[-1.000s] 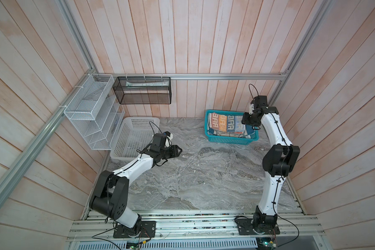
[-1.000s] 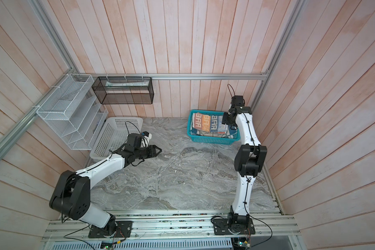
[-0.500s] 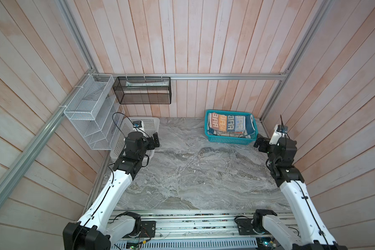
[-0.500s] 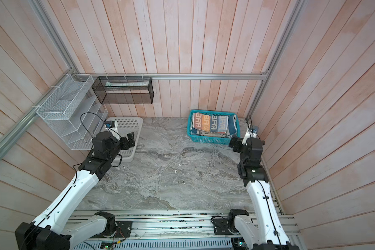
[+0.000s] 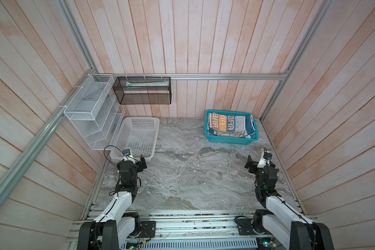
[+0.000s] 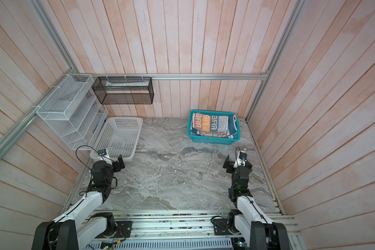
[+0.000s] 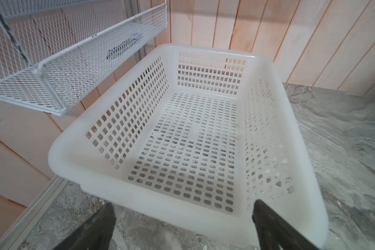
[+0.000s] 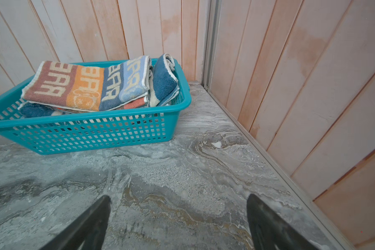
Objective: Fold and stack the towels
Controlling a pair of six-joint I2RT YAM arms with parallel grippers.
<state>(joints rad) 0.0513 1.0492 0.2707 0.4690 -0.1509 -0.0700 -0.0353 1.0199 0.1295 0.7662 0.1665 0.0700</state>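
The towels (image 5: 225,124) are lying folded in one pile inside the teal basket (image 5: 230,141), at the far right of the worktop (image 5: 193,173). The block-lettered towel (image 8: 85,86) is sitting on top, and a blue towel (image 8: 164,80) is leaning, partly rolled, against the basket wall beside the pile. The white basket (image 7: 204,52) at the far left is holding nothing.

Judging from this, the stacking seems to be nearly done, and the step in hand is probably parking both arms. To do it well, the robot should be keeping the arms apart from the teal basket, so that no finger is catching the terry cloth or pushing the pile. The leaning blue towel may be needing one more press for a tidy stack.

The left end effector (image 5: 136,161) is standing fully open close before the white basket and is gripping nothing. The right end effector (image 5: 257,161) is also standing wide open over bare worktop, near the teal basket but not touching it, and is carrying nothing.
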